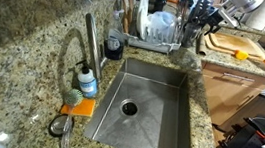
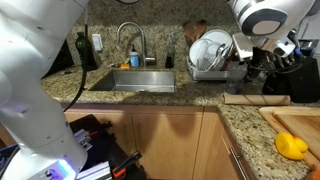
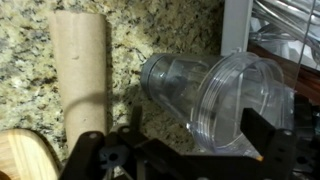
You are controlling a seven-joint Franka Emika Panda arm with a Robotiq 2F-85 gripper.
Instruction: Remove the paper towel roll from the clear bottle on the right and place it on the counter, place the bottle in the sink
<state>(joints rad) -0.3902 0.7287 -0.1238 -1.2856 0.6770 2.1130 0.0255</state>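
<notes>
**ENTRY: counter nr rack, 4 items + handling notes**

1. Gripper [image 3: 190,140]: jaws spread to widest, nothing btwn them, nothing held. Hangs above counter [image 3: 25,60], looking down on item 2.
2. Clear bottle [image 3: 200,90]: see-through, standing upright on the granite. Wider end up, narrower end down on the counter. Looks empty. Made out in exterior view 2.
3. Paper towel roll [image 3: 80,70]: reads as a bare beige tube, flat on counter, out of the bottle and just beside it. Touching or not: cannot tell. Judged: removal half of task done.
4. Sink [image 1: 168,118]: steel basin w/ round drain, well apart from bottle, on the other side of the rack.

**Step in hand (judged):** grasp bottle, carry to sink.

**Handling notes:**
- Round, smooth, standing upright, so likely to tip or squirt out under a poor pinch.
- Turn wrist so jaws close across the diameter, bottle's long axis running btwn them.
- Centre on the straight body, not the flared rim.
- Descend till jaws straddle past the widest line, stopping short of the granite.
- Close slowly, since the thin clear wall may flex.
- Keep clear of the tube and of the wooden cutting board at frame edge.
- Lift straight up, pass over rack rim w/ margin, lower into basin before release. No dropping.
</notes>
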